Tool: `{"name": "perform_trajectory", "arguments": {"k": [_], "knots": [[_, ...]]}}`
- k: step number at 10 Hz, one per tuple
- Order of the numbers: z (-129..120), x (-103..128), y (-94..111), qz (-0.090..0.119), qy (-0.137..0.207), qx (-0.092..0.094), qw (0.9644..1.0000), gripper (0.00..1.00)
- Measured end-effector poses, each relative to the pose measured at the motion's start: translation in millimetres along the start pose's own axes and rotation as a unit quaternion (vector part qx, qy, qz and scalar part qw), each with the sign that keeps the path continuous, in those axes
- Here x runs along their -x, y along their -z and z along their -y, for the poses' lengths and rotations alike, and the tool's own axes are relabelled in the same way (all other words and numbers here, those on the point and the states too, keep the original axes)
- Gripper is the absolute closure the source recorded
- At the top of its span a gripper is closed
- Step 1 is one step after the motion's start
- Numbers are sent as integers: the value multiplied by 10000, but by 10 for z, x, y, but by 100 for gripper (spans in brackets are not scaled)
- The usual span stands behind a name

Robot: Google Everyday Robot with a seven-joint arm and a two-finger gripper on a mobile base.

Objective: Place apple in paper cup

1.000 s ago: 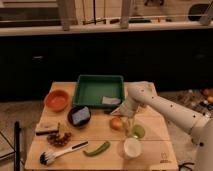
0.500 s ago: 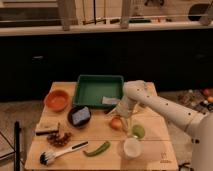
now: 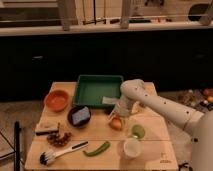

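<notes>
Apple (image 3: 116,123) sits on the wooden table (image 3: 150,125), near its middle, with my gripper (image 3: 119,115) down right over it from above, which I read as the pick-up stage; whether the claw has closed on the fruit I cannot tell. My target, the paper cup (image 3: 132,147), stands upright toward the front edge, near the apple but apart from it, and looks empty inside. Between the two lies a small round green thing (image 3: 138,131), close to the path I'd take, so I'd lift clear before crossing. Farther out, the green tray (image 3: 98,91) holds a pale scrap, the dark bowl (image 3: 79,115) something bluish, and the orange bowl (image 3: 57,99) appears empty
</notes>
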Motion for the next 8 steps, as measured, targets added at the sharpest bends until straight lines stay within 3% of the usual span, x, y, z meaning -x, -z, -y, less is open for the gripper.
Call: {"name": "perform_trajectory", "arguments": {"k": [4,8], "knots": [[20,-8,2,15,60,36,10000,96],[40,-7,4,28,105,66,9999,100]]}}
